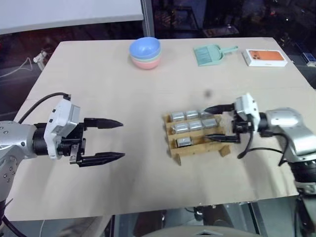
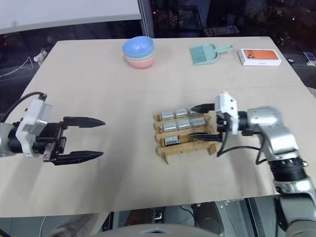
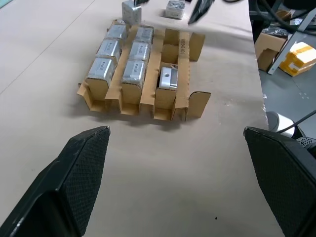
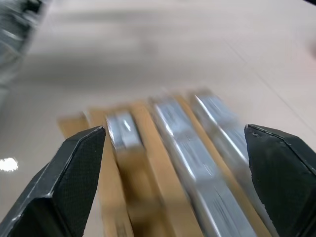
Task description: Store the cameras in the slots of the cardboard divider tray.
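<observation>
Cameras (image 1: 191, 121), small silver-grey boxy ones, are sitting in the slots of the brown cardboard divider tray (image 1: 200, 147), which is lying on the right half of the large pale wooden table (image 1: 123, 84), toward its near edge. Six of them are filling the two far rows, while one more is lying in the left slot of the near row. In the left wrist view two further cameras (image 3: 175, 9) are resting on the table just beyond the tray. The left gripper (image 1: 106, 140) is hovering over the left part of the table, well apart from the tray, its two black fingers spread wide with nothing between them. The right gripper (image 1: 216, 123) is hanging at the tray's right end, its fingers also spread and gripping nothing. Along the far edge, stacked blue, green and pink bowls (image 1: 145, 52), a teal dustpan (image 1: 212, 53) and a white-and-orange phone box (image 1: 265, 57) are sitting.
</observation>
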Controlling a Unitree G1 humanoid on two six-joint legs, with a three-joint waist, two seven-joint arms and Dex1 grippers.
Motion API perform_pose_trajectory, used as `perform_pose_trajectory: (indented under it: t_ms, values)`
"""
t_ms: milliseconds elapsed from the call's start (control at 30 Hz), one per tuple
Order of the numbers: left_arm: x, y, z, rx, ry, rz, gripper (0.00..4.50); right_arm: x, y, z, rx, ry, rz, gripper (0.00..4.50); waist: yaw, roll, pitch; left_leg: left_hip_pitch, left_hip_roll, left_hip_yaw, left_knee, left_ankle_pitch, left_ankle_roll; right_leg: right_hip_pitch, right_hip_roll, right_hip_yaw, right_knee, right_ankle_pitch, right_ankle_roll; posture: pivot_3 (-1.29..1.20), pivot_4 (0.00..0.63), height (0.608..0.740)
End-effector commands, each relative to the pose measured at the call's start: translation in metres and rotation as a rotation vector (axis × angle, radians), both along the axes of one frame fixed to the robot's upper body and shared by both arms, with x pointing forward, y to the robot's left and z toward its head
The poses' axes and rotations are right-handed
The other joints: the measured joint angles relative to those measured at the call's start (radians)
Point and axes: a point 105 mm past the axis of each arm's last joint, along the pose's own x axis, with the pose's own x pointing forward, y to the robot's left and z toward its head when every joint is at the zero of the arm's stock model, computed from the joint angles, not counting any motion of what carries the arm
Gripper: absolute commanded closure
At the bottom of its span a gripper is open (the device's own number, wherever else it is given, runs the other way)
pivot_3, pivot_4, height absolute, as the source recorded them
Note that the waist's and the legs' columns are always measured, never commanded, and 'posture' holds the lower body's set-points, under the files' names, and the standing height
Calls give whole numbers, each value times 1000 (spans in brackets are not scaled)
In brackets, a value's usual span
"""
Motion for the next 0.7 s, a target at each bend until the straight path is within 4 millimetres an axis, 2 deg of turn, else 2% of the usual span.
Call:
perform_pose_trajectory:
  t_ms: [33, 167, 333, 467, 567, 700]
  values:
    - [2, -7, 1, -8, -14, -49, 0, 1, -30, 9, -20, -25, -153, 54, 1, 0, 0, 0, 0, 0, 0, 0, 0, 0, 0, 0, 0, 0, -1, 0, 150, 740]
    - [9, -11, 0, -12, -22, -79, 0, 8, -67, -3, -54, -14, -374, 54, -5, -1, -1, 1, 0, 1, 0, 0, 0, 0, 1, 1, 1, 0, 0, 0, 150, 740]
    - [12, -14, -1, -13, -25, -104, 0, 5, -108, -17, -68, 36, -584, 54, -6, -1, -1, 1, 0, 1, 0, 0, 0, 0, 1, 2, 0, 1, 2, 0, 150, 740]
    - [14, -13, -2, -3, -27, -107, 0, 7, -147, -29, -52, 104, -833, 54, -7, -1, -1, 0, 0, 2, 0, 0, 0, 0, 1, 3, 0, 1, 2, 0, 150, 740]
    - [14, -13, -3, -2, -30, -109, 0, 8, -157, -36, 8, 155, -963, 54, -8, -1, -1, 1, 0, 2, 0, 0, 0, 0, 1, 3, 1, 1, 2, 0, 150, 740]
    - [14, -12, -4, 3, -35, -105, 0, 10, -148, -43, 126, 209, -1043, 54, -8, -1, -1, 1, 1, 1, 0, 0, 0, 0, 2, 3, 1, 1, 2, 0, 150, 740]
